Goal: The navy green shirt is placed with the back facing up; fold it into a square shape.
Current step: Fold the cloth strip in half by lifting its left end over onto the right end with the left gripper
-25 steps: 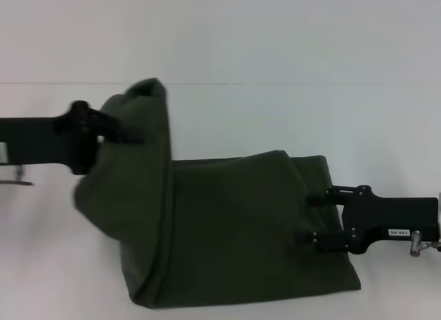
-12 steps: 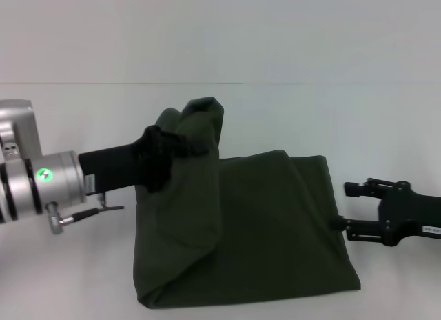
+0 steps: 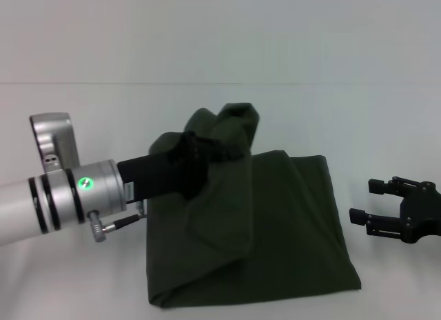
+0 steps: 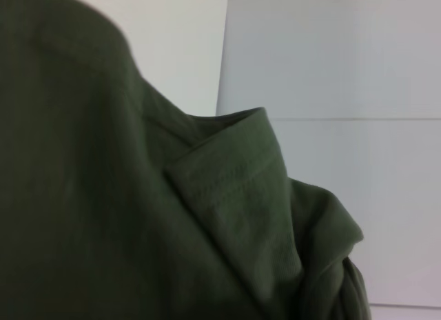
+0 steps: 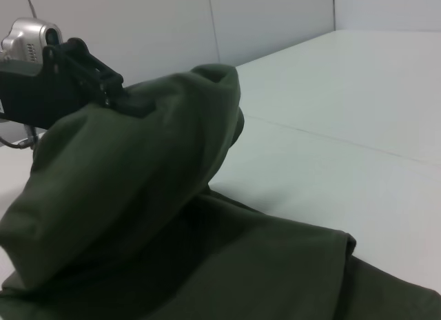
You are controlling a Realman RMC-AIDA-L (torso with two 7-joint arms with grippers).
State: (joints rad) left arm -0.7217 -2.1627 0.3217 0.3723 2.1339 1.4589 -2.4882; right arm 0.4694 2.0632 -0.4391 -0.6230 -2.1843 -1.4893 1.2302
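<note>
The navy green shirt (image 3: 282,223) lies partly folded on the white table, plain side showing. My left gripper (image 3: 210,151) is shut on the shirt's left edge. It holds that edge up in a bunched peak (image 3: 238,120) above the middle of the cloth. In the left wrist view the shirt (image 4: 138,216) fills most of the picture, with a stitched hem (image 4: 227,178) up close. The right wrist view shows the raised fold (image 5: 138,168) with the left gripper (image 5: 110,89) gripping its top. My right gripper (image 3: 368,201) is open, just off the shirt's right edge and touching nothing.
The white table (image 3: 83,285) extends around the shirt on all sides. A pale wall (image 3: 220,30) rises behind the table's far edge. The silver left forearm (image 3: 62,199) reaches in low over the table's left part.
My left gripper has carried the lifted shirt edge to the right, over the middle of the cloth. My right gripper has drawn back to the right, off the shirt.
</note>
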